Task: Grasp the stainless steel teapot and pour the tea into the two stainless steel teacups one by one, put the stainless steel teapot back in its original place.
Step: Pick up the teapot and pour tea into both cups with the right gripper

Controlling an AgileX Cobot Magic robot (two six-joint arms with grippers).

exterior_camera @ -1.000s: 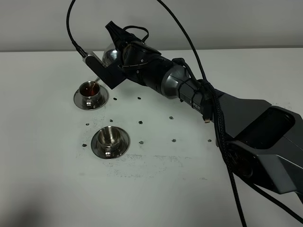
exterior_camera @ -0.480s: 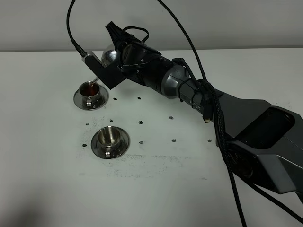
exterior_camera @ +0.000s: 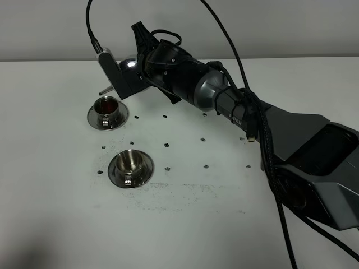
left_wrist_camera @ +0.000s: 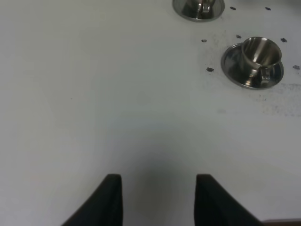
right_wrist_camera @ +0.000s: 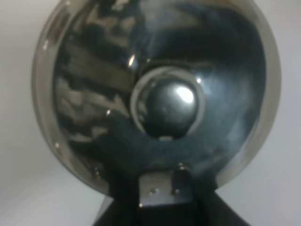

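My right gripper (exterior_camera: pixel 136 68) reaches across to the far left and is shut on the stainless steel teapot (exterior_camera: pixel 129 65), holding it in the air just behind the far teacup (exterior_camera: pixel 106 107). That cup holds reddish-brown tea on its saucer (exterior_camera: pixel 92 117). The thin spout (exterior_camera: pixel 105 89) points left, above and behind the cup. The near teacup (exterior_camera: pixel 130 162) looks empty. In the right wrist view the teapot's domed lid and knob (right_wrist_camera: pixel 169 106) fill the frame. My left gripper (left_wrist_camera: pixel 157 200) is open and empty over bare table, with the near teacup (left_wrist_camera: pixel 257 52) and far teacup (left_wrist_camera: pixel 200 5) ahead.
The white table (exterior_camera: pixel 61 213) carries small dark specks around the cups. The right arm's body (exterior_camera: pixel 291 140) and its cables (exterior_camera: pixel 269 168) stretch from the lower right across the middle. A pale wall (exterior_camera: pixel 45 28) runs behind the table's far edge.
The right arm has lifted and rotated back, tilting the teapot upright. The spout has risen away from over the far teacup. The cups have not moved.
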